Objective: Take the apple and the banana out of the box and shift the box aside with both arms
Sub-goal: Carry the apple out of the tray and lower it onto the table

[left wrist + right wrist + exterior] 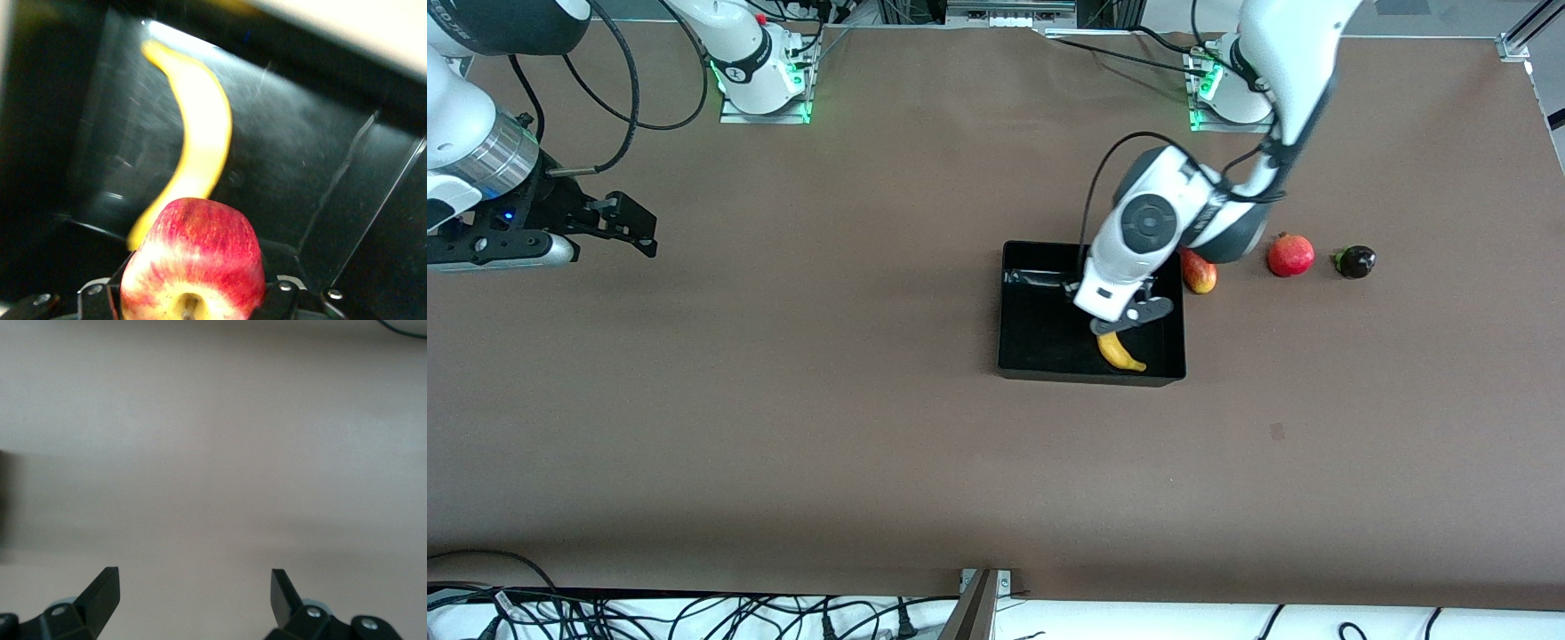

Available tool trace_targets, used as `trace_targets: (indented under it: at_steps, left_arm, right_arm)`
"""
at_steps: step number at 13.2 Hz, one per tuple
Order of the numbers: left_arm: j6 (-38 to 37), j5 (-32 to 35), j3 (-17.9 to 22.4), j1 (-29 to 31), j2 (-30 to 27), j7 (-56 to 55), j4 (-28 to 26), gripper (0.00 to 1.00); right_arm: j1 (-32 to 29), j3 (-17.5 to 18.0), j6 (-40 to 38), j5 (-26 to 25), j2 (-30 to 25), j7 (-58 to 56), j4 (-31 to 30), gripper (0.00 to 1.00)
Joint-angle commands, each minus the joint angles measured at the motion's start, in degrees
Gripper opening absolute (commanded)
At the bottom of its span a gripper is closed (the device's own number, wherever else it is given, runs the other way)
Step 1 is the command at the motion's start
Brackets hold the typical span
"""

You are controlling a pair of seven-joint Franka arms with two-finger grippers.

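The left end effector (190, 303) is above the box (1040, 342), and its two fingers are squeezed on the apple (193, 257). The left wrist view shows the red and yellow apple sitting tight between the fingers, with its stem hollow facing the camera. From the front view the apple is hidden under the left arm's white wrist, so only the wrist view shows it. The apple looks like it is well above the black floor of the box, so I think it is grabbed and on its way out. The banana (1120, 350) lies on the floor of the box, near the wall closest to the front camera, and nothing is touching it. So the first job is only half done, the banana job has not started, and the box has not been pushed aside yet. The right end effector (618, 227) hangs over bare table (783, 400) toward the right arm's end, with its fingers spread wide and nothing in them; that arm is waiting. Outside the box, toward the left arm's end, sit a red-yellow mango (1200, 273), a red pomegranate (1290, 255) and a small dark fruit (1355, 261).
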Motion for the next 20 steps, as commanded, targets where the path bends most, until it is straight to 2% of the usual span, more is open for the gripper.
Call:
trace_targets:
  at_steps: [1, 4, 7, 11, 14, 18, 20]
  left_arm:
    - [-9.8, -2.1, -0.4, 7.7, -3.3, 10.9, 4.3, 0.0]
    - [-13.3, -1.0, 0.3, 17.1, -3.2, 27.4, 4.8, 0.0]
    - [-7.3, 7.1, 0.7, 24.8, 2.1, 39.6, 4.7, 0.0]
    - [3.2, 15.2, 3.2, 25.1, 9.1, 40.0, 4.5, 0.0]
    - [11.4, 16.7, 5.0, 25.1, 13.5, 39.6, 4.4, 0.0]
    - [15.6, 23.8, 5.7, 25.1, 17.6, 35.5, 4.3, 0.0]
    - [16.2, 24.9, 5.7, 24.9, 18.7, 34.0, 4.5, 0.0]
  right_arm:
    - [-0.2, 0.3, -0.1, 0.4, 0.1, 0.1, 0.8, 1.0]
    - [-0.2, 0.3, 0.1, 0.4, 0.2, 0.1, 0.8, 1.0]
    - [-0.2, 0.3, 0.2, 0.4, 0.2, 0.0, 0.8, 1.0]
    - [-0.2, 0.3, 0.3, 0.4, 0.2, 0.1, 0.8, 1.0]
    - [-0.2, 0.3, 0.6, 0.5, 0.2, 0.0, 0.9, 1.0]
    - [-0.2, 0.3, 0.6, 0.6, 0.1, 0.0, 0.8, 1.0]
    - [-0.2, 0.3, 0.6, 0.5, 0.2, 0.1, 0.9, 1.0]
